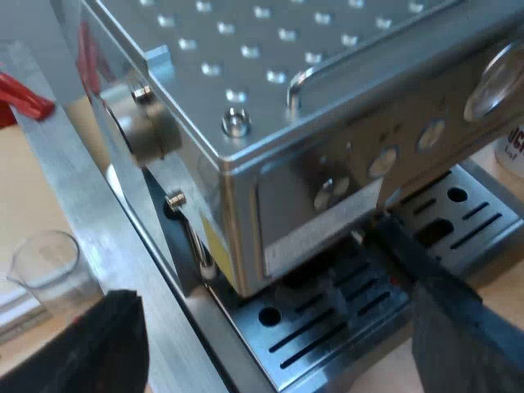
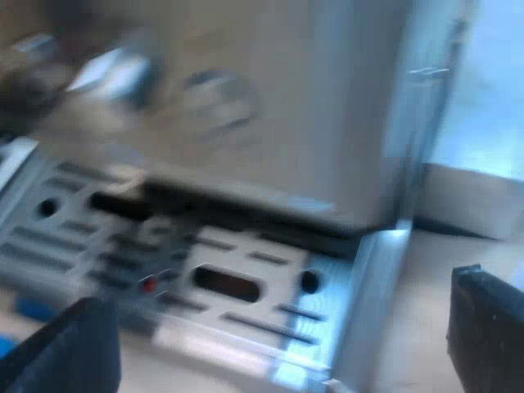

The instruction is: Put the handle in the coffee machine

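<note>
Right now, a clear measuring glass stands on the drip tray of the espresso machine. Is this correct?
Not quite. The clear measuring glass stands on the table beside the espresso machine, not on its drip tray. The left wrist view shows this.

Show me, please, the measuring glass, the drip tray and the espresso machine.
measuring glass (image 1: 45, 266): left wrist view, on its clear wall.
drip tray (image 1: 323, 327): left wrist view, on the slotted metal grate.
espresso machine (image 1: 270, 74): left wrist view, on its dimpled top plate.
</note>
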